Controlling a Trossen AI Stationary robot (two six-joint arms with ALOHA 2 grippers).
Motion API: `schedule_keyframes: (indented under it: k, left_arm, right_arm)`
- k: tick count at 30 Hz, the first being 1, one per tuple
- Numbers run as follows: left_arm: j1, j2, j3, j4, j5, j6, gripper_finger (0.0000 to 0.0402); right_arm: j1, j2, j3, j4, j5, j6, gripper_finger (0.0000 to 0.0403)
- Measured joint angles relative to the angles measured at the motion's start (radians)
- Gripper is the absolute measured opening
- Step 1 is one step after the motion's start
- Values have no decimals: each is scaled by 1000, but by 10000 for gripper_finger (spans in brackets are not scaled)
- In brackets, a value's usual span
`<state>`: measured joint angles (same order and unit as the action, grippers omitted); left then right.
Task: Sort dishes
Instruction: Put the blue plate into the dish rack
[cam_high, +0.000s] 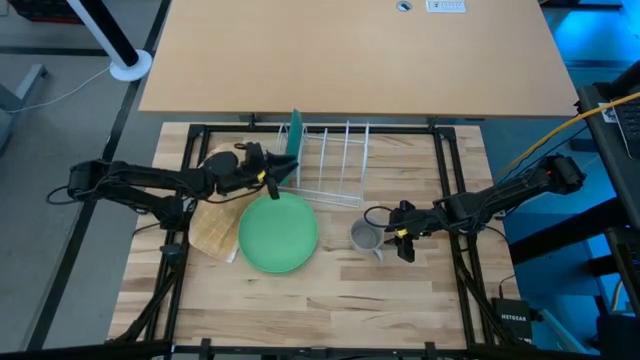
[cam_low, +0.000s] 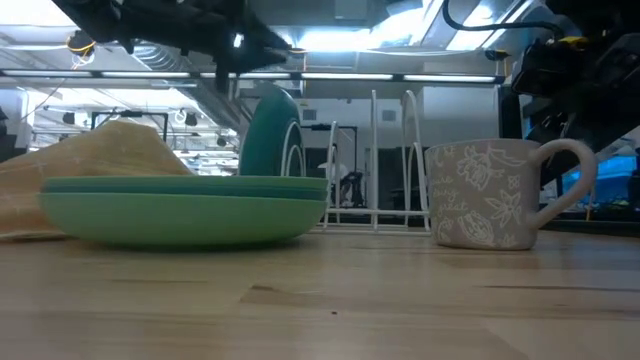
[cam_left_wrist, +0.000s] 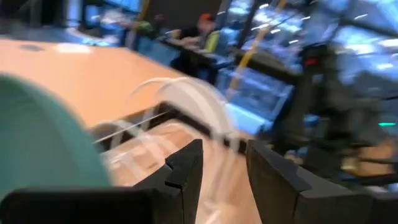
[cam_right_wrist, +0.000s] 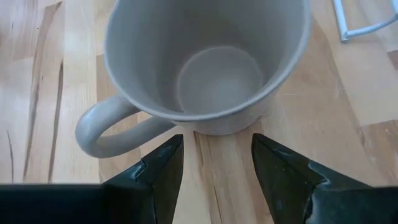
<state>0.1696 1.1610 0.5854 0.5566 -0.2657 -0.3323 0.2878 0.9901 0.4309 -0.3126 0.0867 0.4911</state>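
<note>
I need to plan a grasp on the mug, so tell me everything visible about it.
The mug is pale grey, ceramic-looking, with a raised floral pattern and one looped handle. It stands upright and empty on the wooden table, right of the green plates and apart from them. The right gripper hovers open just above it, touching nothing.

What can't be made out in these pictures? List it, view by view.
- Stack of green plates, low view: the count is unclear, since the rims merge edge-on.
- Tan cloth, high view: partly under the plates and left arm.
- Dark teal plate in the white rack: motion blur in the left wrist view.
- Mug, right wrist view: its outer pattern is hidden.
</note>
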Motion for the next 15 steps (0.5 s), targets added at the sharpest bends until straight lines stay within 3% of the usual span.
schedule_keyframes:
  k: [6,15]
  left_arm:
    - [22,0,0,-58,-157,54,115]
    - [67,0,0,-134,-188,67,115]
  right_arm:
    - [0,0,0,5,0,0,195]
    - [0,0,0,4,0,1,195]
